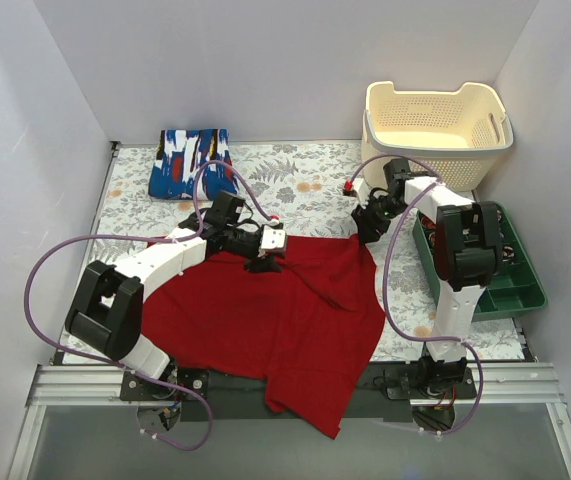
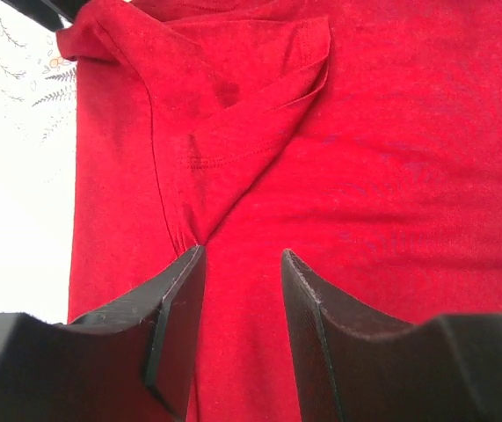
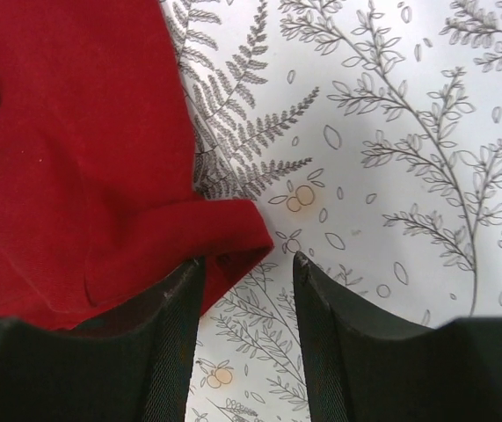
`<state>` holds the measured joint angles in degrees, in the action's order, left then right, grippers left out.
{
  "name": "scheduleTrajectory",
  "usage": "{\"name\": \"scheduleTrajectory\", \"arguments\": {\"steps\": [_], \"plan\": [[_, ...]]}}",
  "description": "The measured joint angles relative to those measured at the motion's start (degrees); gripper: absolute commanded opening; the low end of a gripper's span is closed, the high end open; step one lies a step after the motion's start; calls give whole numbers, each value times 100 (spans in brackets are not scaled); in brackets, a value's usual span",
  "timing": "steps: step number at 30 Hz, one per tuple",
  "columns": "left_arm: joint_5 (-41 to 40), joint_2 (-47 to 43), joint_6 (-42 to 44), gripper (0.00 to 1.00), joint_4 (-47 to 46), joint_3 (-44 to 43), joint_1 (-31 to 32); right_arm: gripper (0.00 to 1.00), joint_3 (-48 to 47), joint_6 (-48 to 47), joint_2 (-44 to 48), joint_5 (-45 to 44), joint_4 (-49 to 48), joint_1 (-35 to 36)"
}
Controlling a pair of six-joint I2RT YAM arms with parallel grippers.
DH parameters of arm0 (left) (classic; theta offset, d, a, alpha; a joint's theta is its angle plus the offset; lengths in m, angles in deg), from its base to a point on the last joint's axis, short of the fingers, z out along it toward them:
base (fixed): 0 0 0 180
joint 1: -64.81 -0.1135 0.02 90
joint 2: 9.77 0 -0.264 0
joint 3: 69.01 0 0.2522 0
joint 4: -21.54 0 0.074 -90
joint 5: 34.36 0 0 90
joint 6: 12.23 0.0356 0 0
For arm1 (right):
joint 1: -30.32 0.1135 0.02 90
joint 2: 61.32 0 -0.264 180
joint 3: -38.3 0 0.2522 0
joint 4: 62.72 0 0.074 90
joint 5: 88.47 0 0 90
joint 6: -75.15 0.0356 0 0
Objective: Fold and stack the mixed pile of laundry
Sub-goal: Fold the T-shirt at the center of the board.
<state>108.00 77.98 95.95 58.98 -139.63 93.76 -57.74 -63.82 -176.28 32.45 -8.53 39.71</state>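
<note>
Fern-print tablecloth (image 1: pixel 305 175) is enclosed by pale walls. Far L: blue printed garment (image 1: pixel 190 163) is laid folded. L gripper (image 2: pixel 242 255) is raised over red garment (image 1: pixel 275 320), which is spread at ctr w/ near edge hung over table front. Fingers are part-open, nothing pinched. R gripper (image 3: pixel 249 264) is set part-open at the red hem corner, unclamped. Cream basket (image 1: pixel 435 165) and green tray (image 1: pixel 527 292) are located at R.
</note>
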Motion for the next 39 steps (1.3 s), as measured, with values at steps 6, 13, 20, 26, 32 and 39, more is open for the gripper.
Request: {"name": "scheduleTrajectory", "arguments": {"steps": [6,13,20,26,32,39], "plan": [[-11,0,-63,37,-125,0,7,16,260,-125,0,149,-94,0],[-98,76,-118,33,-219,-52,83,1,367,-199,59,177,-160,-4],[-420,304,-254,26,-496,-66,330,1,522,-201,802,-179,-144,-166],[-643,730,-398,29,-809,-203,601,21,664,-192,1241,-431,-168,-254],[-817,1226,-629,29,-1150,-479,820,34,717,208,892,-214,-160,-247],[-1075,1799,-820,34,-1502,-693,1115,35,870,645,452,-31,-315,-247]]}}
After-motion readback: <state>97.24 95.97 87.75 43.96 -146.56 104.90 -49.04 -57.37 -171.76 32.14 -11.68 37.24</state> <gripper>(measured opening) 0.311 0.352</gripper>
